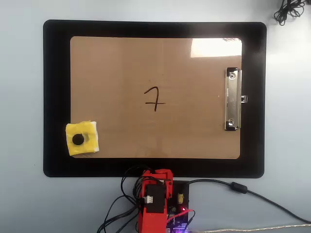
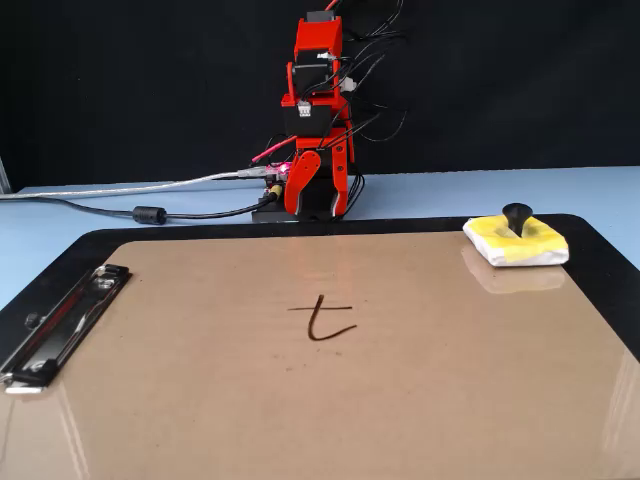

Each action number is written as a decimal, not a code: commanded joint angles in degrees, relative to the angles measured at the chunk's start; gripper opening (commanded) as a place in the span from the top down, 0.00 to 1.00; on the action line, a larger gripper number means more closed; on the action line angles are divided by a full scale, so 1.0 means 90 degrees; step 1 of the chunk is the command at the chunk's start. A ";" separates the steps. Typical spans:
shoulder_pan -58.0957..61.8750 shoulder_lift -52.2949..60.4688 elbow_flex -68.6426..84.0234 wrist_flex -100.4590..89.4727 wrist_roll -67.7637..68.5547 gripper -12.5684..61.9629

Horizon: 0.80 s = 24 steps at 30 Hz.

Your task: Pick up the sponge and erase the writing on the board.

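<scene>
My pincer (image 2: 335,190) hangs folded at my base, tips pointing down toward the table, just off the near edge of the black mat (image 1: 56,97). In the fixed view its two red jaws stand a little apart with a narrow gap between them, and nothing is in that gap; I have hold of nothing. In the overhead view my pincer (image 1: 156,175) is mostly hidden under my own arm, so the gap does not show there.

The board (image 1: 194,131) lies on the mat in front of me, long side across, its silver clip (image 1: 233,99) at the short edge to the right in the overhead view and to the left in the fixed view.

The writing (image 1: 155,99), a crossed 7 in dark marker, sits near the board's middle, straight out ahead of my pincer and well apart from it.

The sponge (image 1: 82,138) rests on the board's near corner opposite the clip, overlapping the edge onto the mat. From my pincer it lies off to the left in the overhead view, nearer to me than the writing. Its black knob (image 2: 517,213) stands upright at its centre. Cables (image 2: 120,200) trail from my base along the table.
</scene>
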 commanded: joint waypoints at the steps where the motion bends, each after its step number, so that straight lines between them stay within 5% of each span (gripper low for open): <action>1: 0.0029 0.0283 -0.0039 0.0205 -0.0088 0.37; 11: -0.0010 0.0283 -0.0166 0.0166 -0.0078 0.36; 15: -0.0313 0.0254 -0.1670 0.0068 -0.0049 0.38; 19: -0.2441 0.0078 -0.3076 -0.0830 -0.0068 0.38; 24: -0.4873 0.0205 -0.2744 -0.3213 -0.0313 0.39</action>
